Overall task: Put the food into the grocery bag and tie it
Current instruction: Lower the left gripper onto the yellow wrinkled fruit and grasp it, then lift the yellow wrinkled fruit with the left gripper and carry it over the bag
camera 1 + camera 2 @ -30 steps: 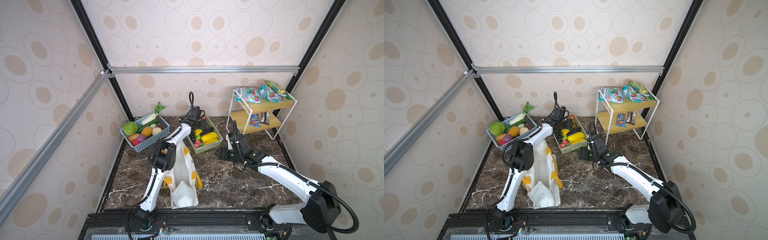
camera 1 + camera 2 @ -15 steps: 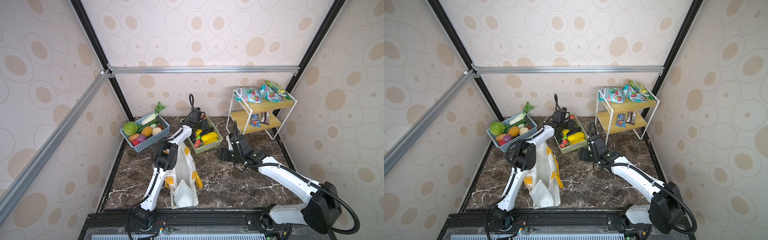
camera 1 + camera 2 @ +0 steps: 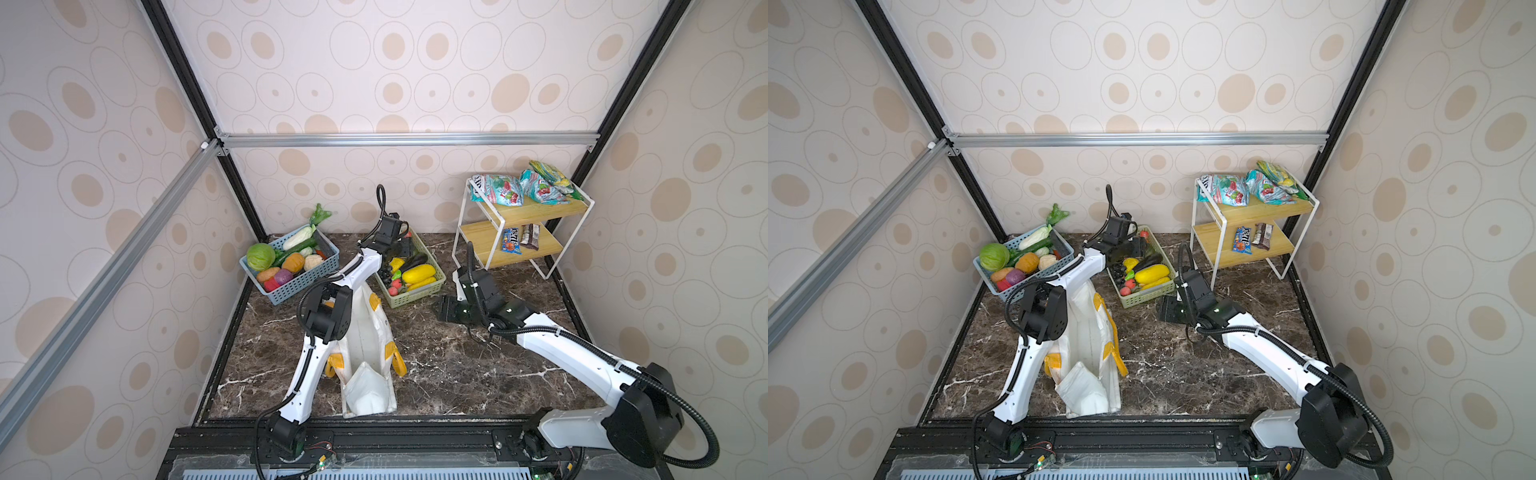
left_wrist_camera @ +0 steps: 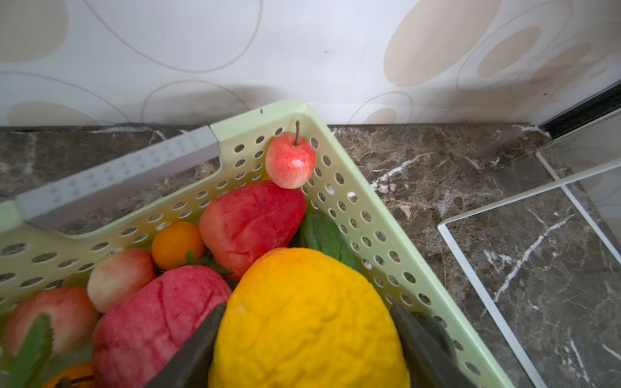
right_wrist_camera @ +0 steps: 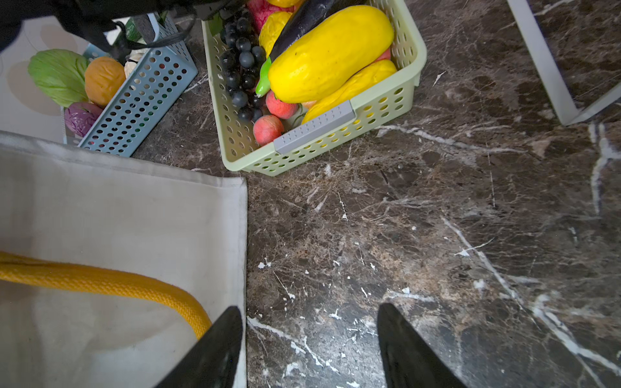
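Note:
In the left wrist view a wrinkled yellow-orange fruit [image 4: 302,349] fills the space between my left gripper's [image 4: 306,309] dark fingers, which press on both of its sides. It lies in the pale green basket [image 4: 336,188] among red fruits and a small orange. In both top views that gripper [image 3: 397,249] [image 3: 1125,249] reaches down into the basket's far end. The cream grocery bag [image 3: 365,332] [image 3: 1088,332] stands open under the left arm. My right gripper [image 5: 309,309] [image 3: 442,307] hovers open over the marble, beside the bag's edge [image 5: 117,208] and its yellow handle [image 5: 100,282].
A blue basket [image 3: 299,286] of vegetables sits at the back left. The green basket [image 5: 336,141] also holds long yellow fruits, grapes and an aubergine. A white-framed wooden shelf [image 3: 523,216] with snack packets stands at the back right.
My left gripper has sunk into the green basket and its fingers have drawn in round the yellow-orange fruit. The right arm has stayed still.

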